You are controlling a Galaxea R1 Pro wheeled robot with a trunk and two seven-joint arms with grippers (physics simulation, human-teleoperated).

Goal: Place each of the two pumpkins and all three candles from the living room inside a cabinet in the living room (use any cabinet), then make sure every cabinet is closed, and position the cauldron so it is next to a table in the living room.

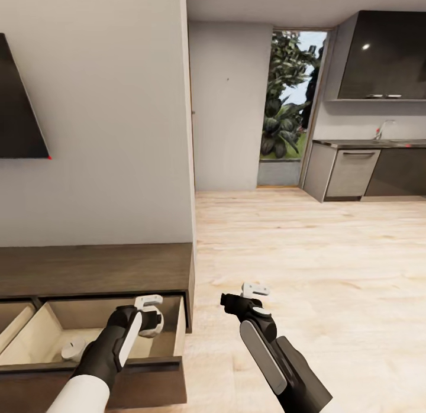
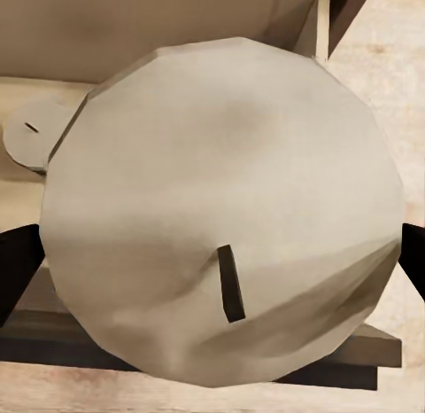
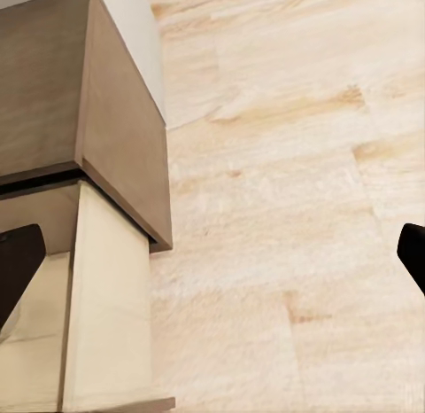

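Left gripper [image 1: 152, 318] clamping a short thick pale beige candle [image 2: 221, 218], wick end facing the wrist camera, hanging over the open pale-lined drawer [image 1: 171, 342] of the low dark-brown wooden cabinet [image 1: 94, 268]. A second beige candle [image 1: 74, 349] lying on the drawer floor. Judging the held candle stiff, light, waxy-slick; gripping across the smooth sides suits. Right gripper [image 1: 248, 296] hovering over pale wood floor [image 1: 307, 253], fingers spread, grasping nothing.

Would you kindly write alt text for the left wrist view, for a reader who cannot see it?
A pale beige candle with a short dark wick, seen end-on between the left gripper's dark fingertips, above an open cabinet drawer. A second candle lies inside the drawer.
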